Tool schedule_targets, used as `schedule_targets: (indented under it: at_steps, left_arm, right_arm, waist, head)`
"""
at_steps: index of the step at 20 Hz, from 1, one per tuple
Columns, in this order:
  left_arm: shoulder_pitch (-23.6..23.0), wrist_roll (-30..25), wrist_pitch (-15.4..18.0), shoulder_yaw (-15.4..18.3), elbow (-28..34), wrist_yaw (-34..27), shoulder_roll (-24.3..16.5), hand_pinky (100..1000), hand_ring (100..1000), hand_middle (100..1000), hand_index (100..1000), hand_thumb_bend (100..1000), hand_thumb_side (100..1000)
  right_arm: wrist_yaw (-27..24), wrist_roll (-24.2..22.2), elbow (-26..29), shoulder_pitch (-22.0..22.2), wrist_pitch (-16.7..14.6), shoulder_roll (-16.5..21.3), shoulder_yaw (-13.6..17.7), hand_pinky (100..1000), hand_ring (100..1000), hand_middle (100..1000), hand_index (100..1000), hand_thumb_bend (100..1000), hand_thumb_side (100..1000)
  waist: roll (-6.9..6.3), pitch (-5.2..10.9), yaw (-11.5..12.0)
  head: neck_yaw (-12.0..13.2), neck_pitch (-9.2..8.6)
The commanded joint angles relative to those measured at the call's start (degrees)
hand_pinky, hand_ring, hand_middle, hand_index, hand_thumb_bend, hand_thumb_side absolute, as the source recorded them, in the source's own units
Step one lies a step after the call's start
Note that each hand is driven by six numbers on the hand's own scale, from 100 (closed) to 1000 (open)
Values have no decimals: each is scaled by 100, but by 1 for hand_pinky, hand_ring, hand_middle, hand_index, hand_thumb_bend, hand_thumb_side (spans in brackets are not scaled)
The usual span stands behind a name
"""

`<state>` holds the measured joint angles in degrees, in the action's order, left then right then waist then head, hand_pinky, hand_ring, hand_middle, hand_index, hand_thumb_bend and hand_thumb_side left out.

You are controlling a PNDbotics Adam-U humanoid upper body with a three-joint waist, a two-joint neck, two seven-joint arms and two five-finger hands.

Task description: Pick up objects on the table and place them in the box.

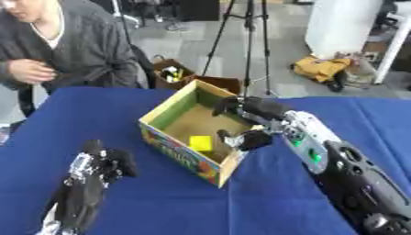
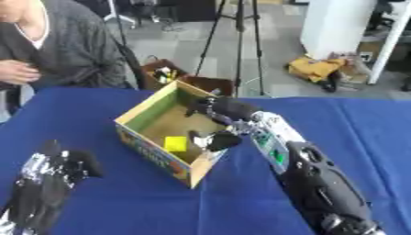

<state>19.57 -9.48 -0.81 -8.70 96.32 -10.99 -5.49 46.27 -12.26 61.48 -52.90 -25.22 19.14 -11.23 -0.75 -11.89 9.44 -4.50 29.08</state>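
Right hand (image 1: 245,124) hangs over the right side of the box (image 1: 164,112), fingers relaxed and apart, holding nothing; a yellow block (image 1: 201,143) sits inside already; left hand (image 1: 100,163) idles open at lower left. Risk I'd guess: clipping the box wall on the way out and shoving it. Blue-cloth surface (image 1: 201,202); tripod (image 1: 249,41) on grey floor behind.

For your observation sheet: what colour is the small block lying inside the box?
Yellow block, clearest in the left eye view.
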Motion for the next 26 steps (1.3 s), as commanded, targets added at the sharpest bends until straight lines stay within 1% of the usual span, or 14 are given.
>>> schedule_targets:
  at_steps: [1, 6, 7, 8, 12, 13, 15, 19, 22, 23, 24, 26]
  left_arm:
    - [36, 132, 44, 173, 131, 60, -94, 654, 567, 515, 632, 202, 1000]
    - [23, 434, 155, 463, 120, 237, -182, 654, 572, 519, 633, 200, 1000]
    - [23, 492, 176, 514, 122, 263, -201, 654, 574, 521, 634, 199, 1000]
    - [24, 558, 200, 577, 128, 296, -225, 655, 575, 521, 634, 198, 1000]
    - [26, 757, 260, 755, 146, 434, -305, 655, 575, 521, 634, 196, 1000]
    - [27, 793, 271, 789, 149, 460, -316, 655, 575, 521, 633, 195, 1000]
    - [18, 869, 289, 867, 153, 506, -339, 654, 575, 521, 633, 195, 1000]
    - [-14, 967, 311, 960, 153, 555, -348, 655, 575, 519, 632, 194, 1000]
    - [-60, 1001, 315, 992, 138, 563, -348, 658, 574, 518, 631, 194, 1000]
    - [-80, 1008, 315, 997, 131, 563, -348, 658, 574, 517, 630, 193, 1000]
    - [-99, 1013, 315, 1000, 124, 562, -348, 658, 574, 517, 630, 193, 1000]
    - [-129, 1010, 315, 997, 113, 564, -348, 657, 573, 517, 630, 193, 1000]
  right_arm:
    - [-335, 301, 566, 143, 250, 76, 162, 772, 981, 778, 824, 100, 754]
    - [-806, 772, 1329, 834, 241, 104, 213, 762, 1000, 780, 805, 100, 822]
    - [-900, 866, 1482, 985, 276, 104, 217, 756, 1000, 776, 797, 100, 904]
    - [-992, 959, 1632, 1134, 338, 88, 247, 751, 1000, 773, 793, 100, 858]
    - [-1368, 1335, 2243, 1744, 686, 89, 336, 733, 1000, 760, 777, 100, 883]
    - [-1462, 1429, 2395, 1897, 779, 78, 359, 705, 999, 743, 758, 100, 889]
    - [-1644, 1611, 2676, 2193, 961, 20, 427, 692, 994, 738, 748, 100, 898]
    - [-2004, 1904, 3032, 2778, 1320, -158, 427, 691, 1000, 737, 747, 100, 941]
    - [-2270, 1878, 3259, 3210, 1586, -291, 474, 697, 1000, 739, 746, 100, 971]
    - [-2360, 1854, 3346, 3356, 1676, -333, 499, 697, 1000, 740, 746, 100, 956]
    - [-2447, 1825, 3424, 3498, 1763, -369, 519, 697, 1000, 739, 745, 100, 989]
    - [-2612, 1757, 3585, 3766, 1929, -425, 536, 698, 1000, 738, 745, 100, 997]
  waist:
    - [-9, 113, -166]
    - [-49, 113, -630]
    - [-54, 103, -704]
    - [-58, 88, -798]
    - [-78, 35, -1101]
    - [-87, 15, -1161]
    - [-109, -28, -1291]
    - [-144, -80, -1451]
    - [-152, -91, -1495]
    - [-153, -87, -1498]
    - [-155, -84, -1504]
    - [-159, -75, -1525]
  head:
    - [213, -37]
    - [615, -10]
    - [675, -15]
    - [751, -25]
    - [956, -55]
    - [987, -65]
    - [1051, -67]
    - [1091, -85]
    - [1075, -80]
    - [1067, -68]
    - [1059, -51]
    - [1037, -16]
